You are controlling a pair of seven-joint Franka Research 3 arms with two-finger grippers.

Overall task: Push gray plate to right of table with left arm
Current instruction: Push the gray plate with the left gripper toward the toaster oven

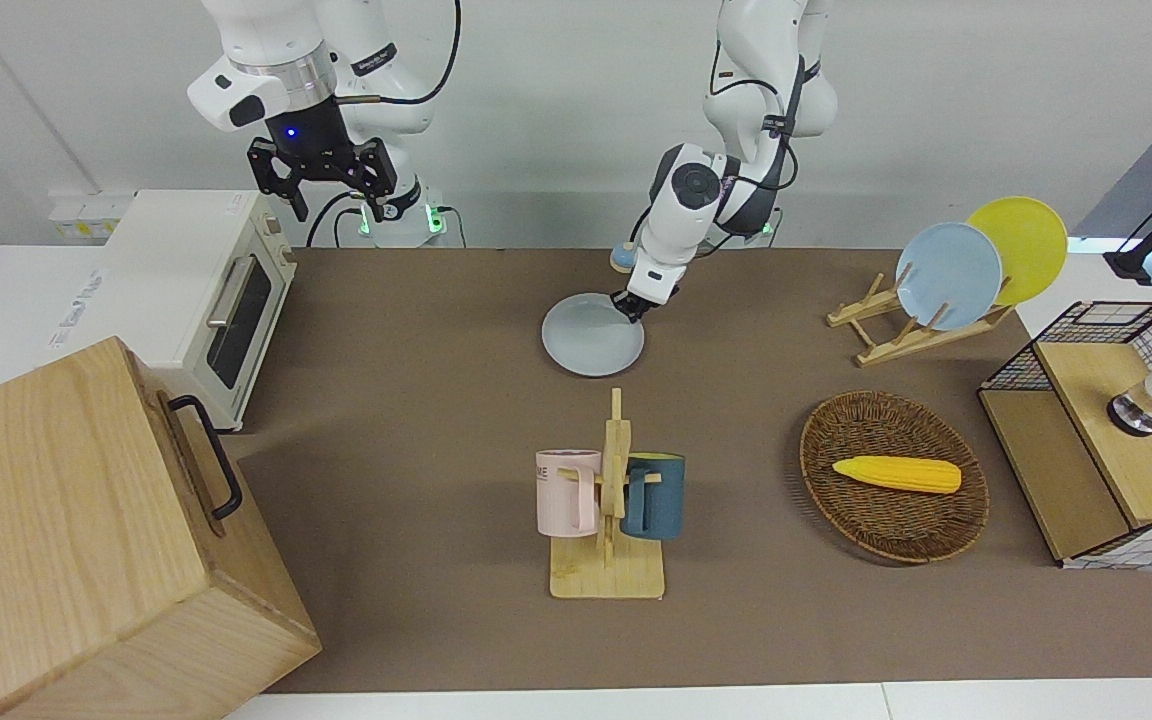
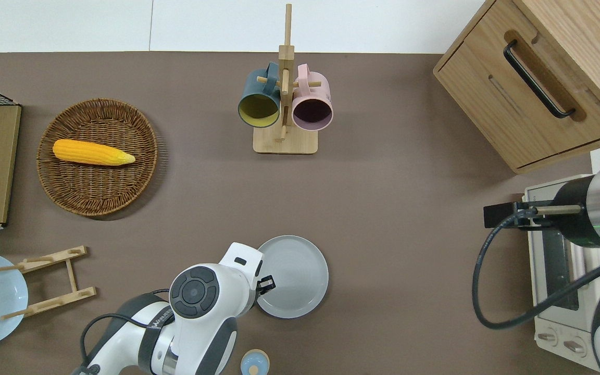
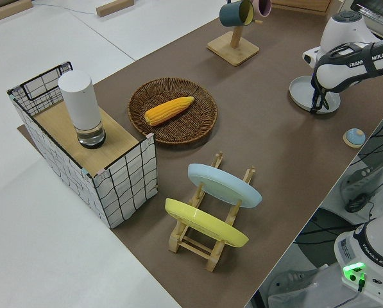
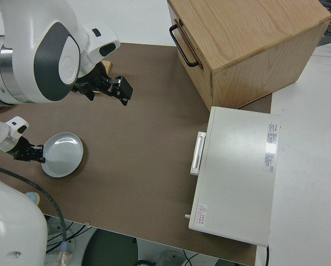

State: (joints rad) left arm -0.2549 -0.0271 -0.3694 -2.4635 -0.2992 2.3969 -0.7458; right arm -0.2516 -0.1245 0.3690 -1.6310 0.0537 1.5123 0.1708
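Note:
The gray plate [image 1: 586, 338] [image 2: 297, 273] [image 4: 62, 155] lies flat on the brown table [image 1: 416, 400], nearer to the robots than the mug rack. My left gripper [image 1: 630, 309] [image 2: 265, 284] [image 3: 316, 106] is down at the plate's rim on the side toward the left arm's end of the table. Its fingers are shut and touch the rim. The right gripper [image 1: 338, 205] is parked and open.
A mug rack [image 1: 611, 500] holds two mugs. Toward the left arm's end are a wicker basket [image 1: 891, 520] with corn, a dish rack [image 1: 896, 335] with sky-blue and yellow plates, and a wire shelf [image 1: 1106, 430]. At the right arm's end: toaster oven [image 1: 206, 290] and wooden cabinet [image 1: 86, 540].

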